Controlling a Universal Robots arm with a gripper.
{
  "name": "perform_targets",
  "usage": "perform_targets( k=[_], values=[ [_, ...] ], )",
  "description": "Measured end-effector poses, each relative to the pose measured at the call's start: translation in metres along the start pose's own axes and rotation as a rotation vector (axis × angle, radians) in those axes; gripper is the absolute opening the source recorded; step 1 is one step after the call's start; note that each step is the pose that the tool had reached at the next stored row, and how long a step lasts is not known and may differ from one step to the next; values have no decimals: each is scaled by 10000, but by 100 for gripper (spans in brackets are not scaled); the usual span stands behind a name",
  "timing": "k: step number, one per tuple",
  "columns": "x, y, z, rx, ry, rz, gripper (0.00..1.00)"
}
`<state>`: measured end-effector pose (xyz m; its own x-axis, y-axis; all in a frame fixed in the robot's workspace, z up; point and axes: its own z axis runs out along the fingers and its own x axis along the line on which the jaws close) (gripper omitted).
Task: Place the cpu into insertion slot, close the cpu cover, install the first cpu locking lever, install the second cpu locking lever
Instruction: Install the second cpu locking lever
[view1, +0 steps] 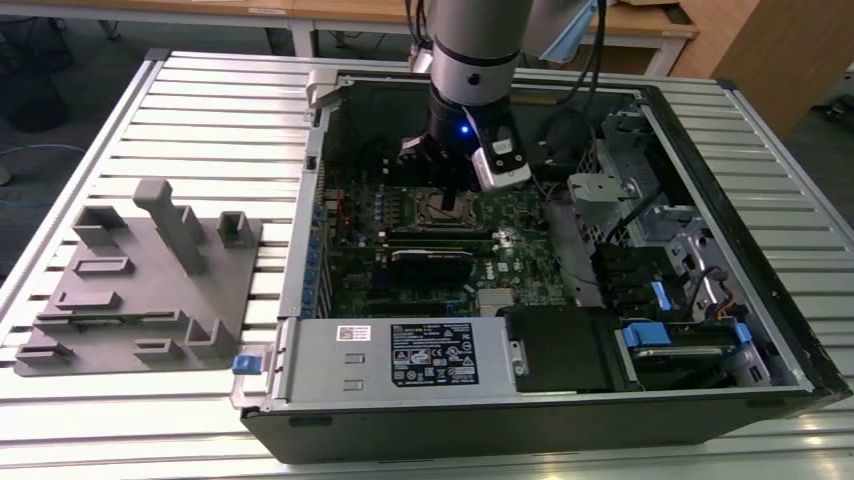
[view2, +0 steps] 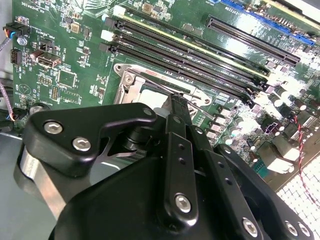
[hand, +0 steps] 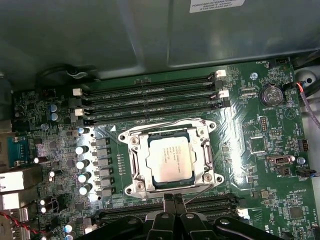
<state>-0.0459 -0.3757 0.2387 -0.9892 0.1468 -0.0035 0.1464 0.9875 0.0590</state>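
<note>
In the first wrist view the cpu (hand: 170, 159), pale and silvery, lies flat in the insertion slot (view1: 445, 211). The silver cpu cover (hand: 138, 162) is down around it. One thin wire locking lever (hand: 165, 124) runs along the socket's side by the upper memory slots. A second wire lever (hand: 198, 191) slants up off the board right beside my fingertips. My gripper (hand: 174, 199) is shut with nothing between its fingers, hovering at the socket's edge. The second wrist view has the gripper (view2: 177, 102) over the socket with that lever (view2: 201, 112) next to it.
Long black memory slots (hand: 150, 95) flank the socket on both sides. The open computer case (view1: 300, 250) encloses the board, with the power supply (view1: 400, 352) at its front and cables and drive brackets (view1: 627, 200) on the exterior view's right. A grey fixture (view1: 147, 280) sits outside on the exterior view's left.
</note>
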Motion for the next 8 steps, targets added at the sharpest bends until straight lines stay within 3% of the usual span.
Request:
perform_targets(
  k=[8],
  values=[
    [28, -4, 2, 0, 0, -1, 11]
  ],
)
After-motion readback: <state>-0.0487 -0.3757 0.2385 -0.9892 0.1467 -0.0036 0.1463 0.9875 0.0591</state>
